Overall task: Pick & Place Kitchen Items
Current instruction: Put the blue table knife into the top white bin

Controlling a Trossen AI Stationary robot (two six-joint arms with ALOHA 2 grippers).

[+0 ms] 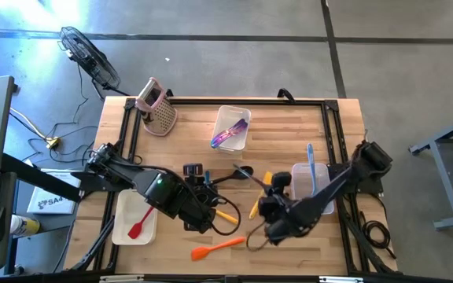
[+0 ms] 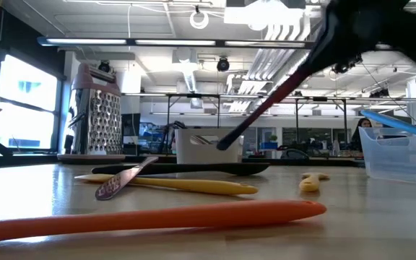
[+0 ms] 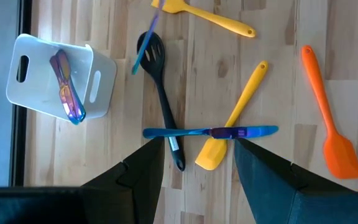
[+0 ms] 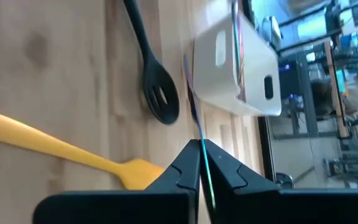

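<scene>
Our right hand (image 4: pixel 201 163) is clenched on a thin purple utensil (image 4: pixel 194 115) lifted off the bench (image 1: pixel 289 118). Our left hand (image 3: pixel 197 155), released, hovers over the blue knife (image 3: pixel 210 132); it looks light, stiff and slick, best gripped mid-handle.

Light: bright, even; ceiling lamps (image 2: pixel 199 18) and left windows (image 2: pixel 16 101) glare
Shadows: soft, faint
Blur: near orange spatula (image 2: pixel 150 217) soft; right wrist view smeared
</scene>
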